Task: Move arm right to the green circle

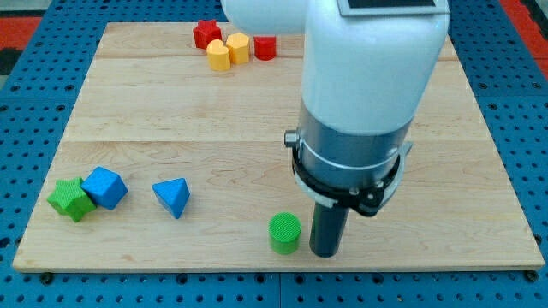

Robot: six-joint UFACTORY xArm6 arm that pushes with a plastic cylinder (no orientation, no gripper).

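Note:
The green circle (pixel 284 233) is a short green cylinder near the view's bottom edge of the wooden board (pixel 171 111), a little right of centre. My tip (pixel 325 254) is the lower end of the dark rod, standing just to the right of the green circle, very close to it with a narrow gap or light contact. The big white and grey arm body (pixel 360 94) rises above the rod and hides the board behind it.
A blue triangular block (pixel 173 197), a blue cube (pixel 105 187) and a green star-like block (pixel 70 199) lie at the view's bottom left. At the view's top are a red star block (pixel 205 34), two yellow blocks (pixel 228 50) and a red block (pixel 265 47).

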